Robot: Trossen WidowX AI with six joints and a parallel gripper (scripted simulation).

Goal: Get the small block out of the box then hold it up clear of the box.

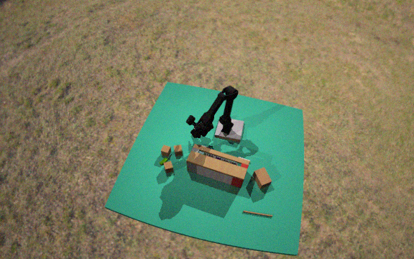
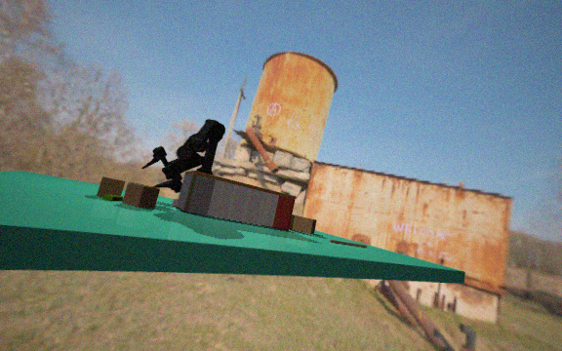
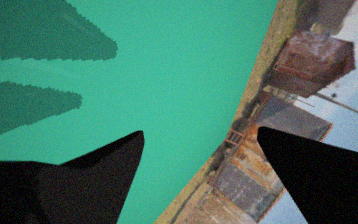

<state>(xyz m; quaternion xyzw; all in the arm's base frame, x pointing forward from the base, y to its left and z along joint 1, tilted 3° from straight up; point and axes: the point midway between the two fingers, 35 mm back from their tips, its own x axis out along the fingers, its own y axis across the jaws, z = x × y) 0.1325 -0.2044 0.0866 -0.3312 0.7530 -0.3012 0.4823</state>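
The box point(image 1: 225, 168) point(image 2: 242, 200) stands upright on the green table point(image 1: 139, 196) point(image 2: 66, 214), with tan edges, grey sides and a red section at its right end. A long opening shows along its arm-facing side in the top view. No block can be made out inside. A small lime-green piece point(image 1: 163, 161) point(image 2: 112, 197) lies on the table left of the box, among brown cubes; whether it is the task block I cannot tell. My gripper point(image 1: 192, 127) point(image 2: 150, 176) point(image 3: 200, 134) is open and empty, raised above the table behind the box's left end. The wrist view shows neither box nor block.
Brown cubes point(image 1: 166, 150) point(image 1: 178, 150) point(image 1: 168, 166) point(image 2: 140, 195) stand around the green piece. A larger brown block point(image 1: 261, 178) point(image 2: 303, 224) stands right of the box. A thin stick point(image 1: 257, 214) point(image 2: 348, 243) lies near the front right. The arm's base plate point(image 1: 237, 131) is behind the box.
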